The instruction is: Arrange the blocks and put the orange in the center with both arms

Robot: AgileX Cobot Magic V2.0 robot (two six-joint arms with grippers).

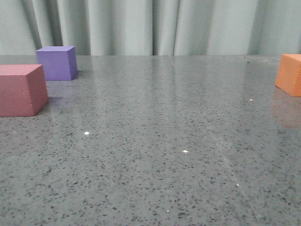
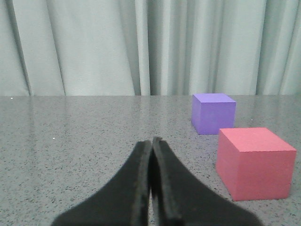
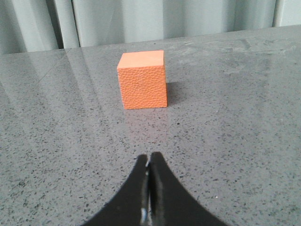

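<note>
In the front view the dusty pink cube sits at the left edge, the purple cube behind it, and the orange cube at the far right edge, partly cut off. No gripper shows in the front view. In the left wrist view my left gripper is shut and empty, low over the tabletop, with the pink cube and purple cube ahead and to one side. In the right wrist view my right gripper is shut and empty, with the orange cube straight ahead, well apart from it.
The glossy grey speckled tabletop stretches between the cubes. Pale pleated curtains hang behind the table's far edge.
</note>
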